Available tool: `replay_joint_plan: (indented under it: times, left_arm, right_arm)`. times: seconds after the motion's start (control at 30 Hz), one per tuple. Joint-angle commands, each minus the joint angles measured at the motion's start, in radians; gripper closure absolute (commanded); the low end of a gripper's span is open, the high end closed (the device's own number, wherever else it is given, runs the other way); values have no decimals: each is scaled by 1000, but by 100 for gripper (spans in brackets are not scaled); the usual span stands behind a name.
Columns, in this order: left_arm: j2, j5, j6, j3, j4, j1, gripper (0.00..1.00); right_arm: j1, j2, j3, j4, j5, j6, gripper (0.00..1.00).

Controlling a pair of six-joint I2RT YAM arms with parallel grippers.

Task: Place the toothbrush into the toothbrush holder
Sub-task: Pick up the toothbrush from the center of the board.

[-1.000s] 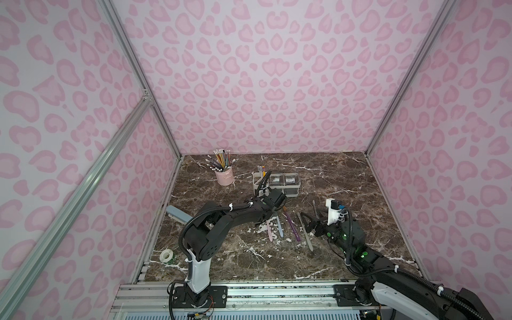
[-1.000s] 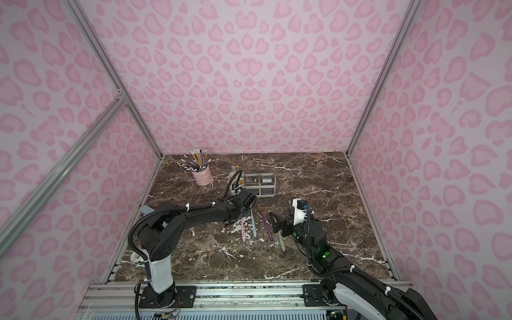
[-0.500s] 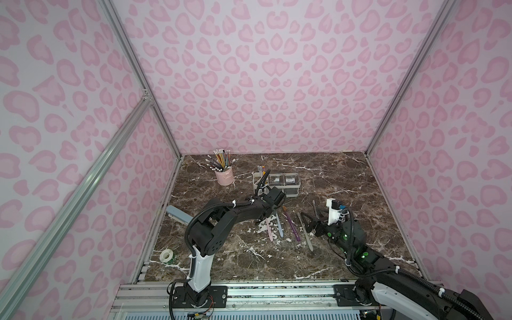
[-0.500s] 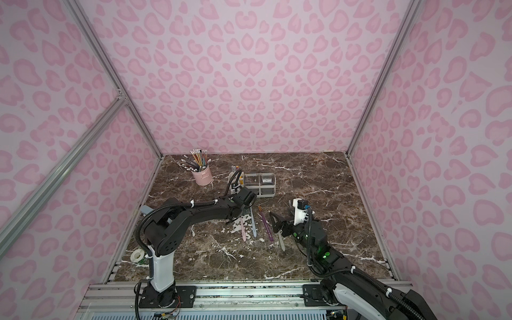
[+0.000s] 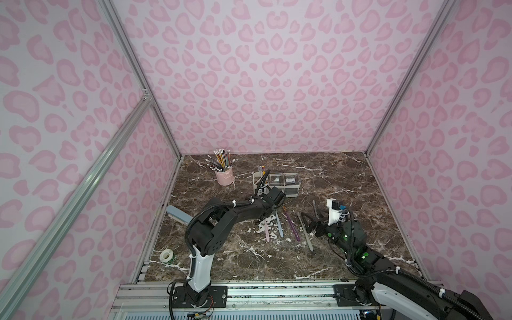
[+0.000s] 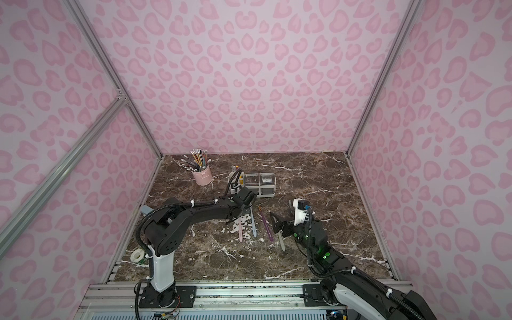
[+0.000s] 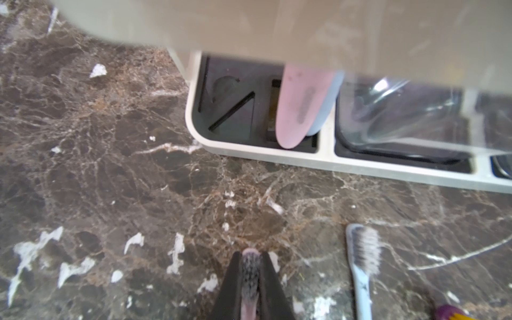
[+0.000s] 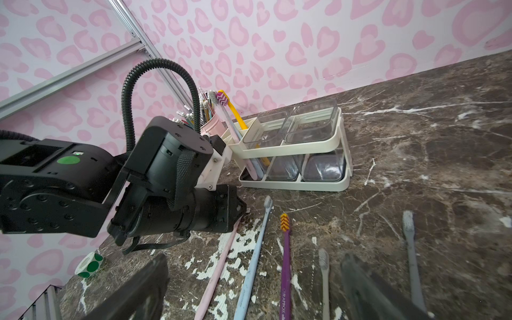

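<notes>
Since pink toothbrush (image 7: 250, 270) lies flat, L fingers (image 7: 231, 277) pinch its head, holder (image 7: 304, 159) at 12 o'clock; R fingers (image 8: 365, 288) spread.

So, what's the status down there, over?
Left claw shut on pink toothbrush, at the bristles, flat on table. Right claw open, holding nothing. Holder just ahead. Blue toothbrush lies close alongside.
</notes>
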Motion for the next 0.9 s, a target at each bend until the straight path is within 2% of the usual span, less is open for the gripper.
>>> replay_joint_plan:
  times: [0.0,0.3,0.5,0.7,0.87]
  left_arm:
    - [-7,-8,-1,-1,20,0,90]
    - [-56,-14,-1,-20,-7,-1,96]
    - [-129,-1,-6,-56,-28,-6,98]
    - [-217,17,-29,-89,-52,-20,98]
    - [-276,8,-48,-96,-70,-40,97]
  right_arm:
    - [0,-1,3,28,-7,2,1]
    - [0,30,10,42,-45,-1,1]
    - [3,87,21,81,-138,-4,1]
    - [28,256,63,156,-307,12,1]
    - [111,425,119,225,-398,37,1]
